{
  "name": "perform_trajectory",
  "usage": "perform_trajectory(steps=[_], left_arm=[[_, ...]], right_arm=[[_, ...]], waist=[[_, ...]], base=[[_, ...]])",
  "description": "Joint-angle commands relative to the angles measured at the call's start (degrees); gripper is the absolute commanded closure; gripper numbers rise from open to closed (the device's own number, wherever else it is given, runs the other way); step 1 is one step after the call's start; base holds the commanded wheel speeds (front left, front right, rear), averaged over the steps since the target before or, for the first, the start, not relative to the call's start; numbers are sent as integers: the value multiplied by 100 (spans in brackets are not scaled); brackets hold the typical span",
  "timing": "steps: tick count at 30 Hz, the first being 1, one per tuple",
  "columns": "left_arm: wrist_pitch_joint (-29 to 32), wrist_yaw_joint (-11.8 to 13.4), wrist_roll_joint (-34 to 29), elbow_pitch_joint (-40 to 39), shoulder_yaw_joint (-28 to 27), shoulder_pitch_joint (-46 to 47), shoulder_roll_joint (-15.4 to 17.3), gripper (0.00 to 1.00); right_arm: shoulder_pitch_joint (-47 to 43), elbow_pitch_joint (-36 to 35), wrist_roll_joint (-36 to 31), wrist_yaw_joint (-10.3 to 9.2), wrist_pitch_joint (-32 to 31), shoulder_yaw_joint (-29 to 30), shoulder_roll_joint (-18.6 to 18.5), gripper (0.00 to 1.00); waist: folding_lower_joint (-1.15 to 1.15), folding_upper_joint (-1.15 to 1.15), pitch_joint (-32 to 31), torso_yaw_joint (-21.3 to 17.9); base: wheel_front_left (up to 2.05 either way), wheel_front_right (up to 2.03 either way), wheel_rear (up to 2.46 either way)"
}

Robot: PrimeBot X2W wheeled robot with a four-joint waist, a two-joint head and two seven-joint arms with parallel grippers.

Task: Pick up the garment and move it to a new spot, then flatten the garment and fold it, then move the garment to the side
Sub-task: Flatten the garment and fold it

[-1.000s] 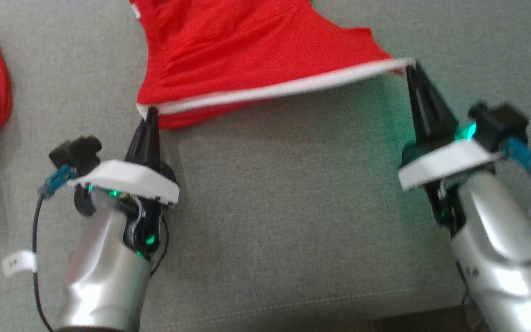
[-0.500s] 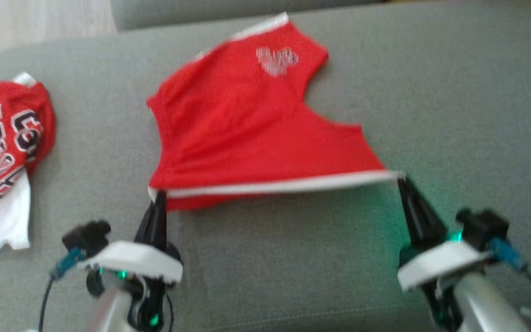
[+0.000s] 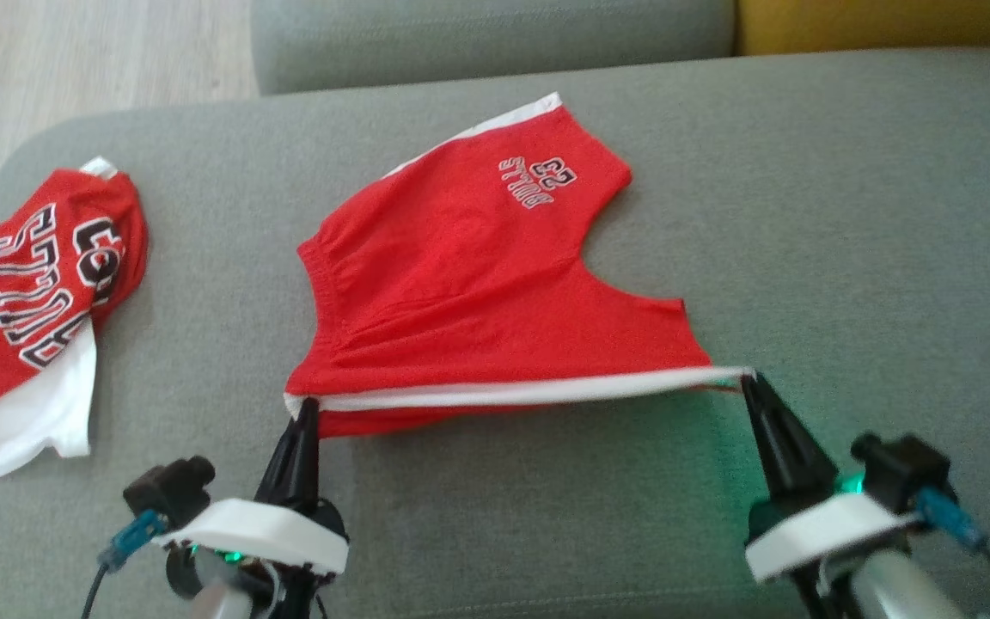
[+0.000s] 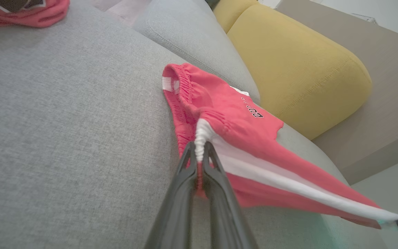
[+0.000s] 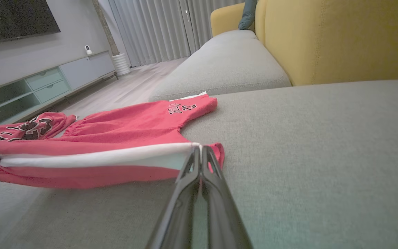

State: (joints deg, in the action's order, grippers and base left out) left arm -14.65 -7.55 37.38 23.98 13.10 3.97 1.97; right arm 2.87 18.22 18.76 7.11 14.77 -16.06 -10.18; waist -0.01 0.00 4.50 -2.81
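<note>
Cloth is pulled tight between the two sets of jaws. It is the near edge of the red shorts (image 3: 478, 284), where a white stripe (image 3: 512, 394) runs along the side. The left jaws are pressed together on the end of the stripe by the stretchy waist. The right jaws are pressed together on the other end, at the bottom of one leg. The stripe hangs in a nearly straight line from one to the other, lifted a little off the seat.

The rest of the shorts lies on the grey sofa (image 3: 804, 215), spread out away from the robot. The far leg is flat on the seat and has small words and the number 23 printed on it. In the head view the print is upside down. The waist is on the left side and looks bunched and wrinkly.

A red jersey (image 3: 31, 292) with big black and white letters lies crumpled on the same seat, well apart from the shorts, off to the left. A yellow cushion (image 4: 299, 58) stands at the far side of the seat. Past the sofa, the right wrist view shows a pale wooden floor (image 5: 130, 86) and long grey curtains (image 5: 157, 27).
</note>
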Motion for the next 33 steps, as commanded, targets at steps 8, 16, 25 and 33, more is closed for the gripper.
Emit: perform_trajectory(steps=[8, 16, 25, 33], left_arm=[[-35, 7, 126, -397, 41, 1069, 91, 100], [-35, 91, 826, -336, 328, 2358, 91, 100], [-35, 237, 1471, -218, 740, 3456, 91, 100], [-35, 503, 1868, -28, 1077, 4238, 91, 100]], right_arm=[[2114, 364, -369, 37, 23, -141, -304, 100], [4212, 1675, -725, 37, -52, -298, -400, 100], [5843, 3113, -1145, 37, -56, -318, -299, 100], [6873, 4210, -1759, 37, -65, -63, -237, 100]], waist=[[1, 0, 736, 452], [1, 0, 1692, 961], [1, 0, 2445, 1259], [1, 0, 2910, 1396]], base=[[0, 0, 0], [0, 0, 0], [0, 0, 0], [0, 0, 0]])
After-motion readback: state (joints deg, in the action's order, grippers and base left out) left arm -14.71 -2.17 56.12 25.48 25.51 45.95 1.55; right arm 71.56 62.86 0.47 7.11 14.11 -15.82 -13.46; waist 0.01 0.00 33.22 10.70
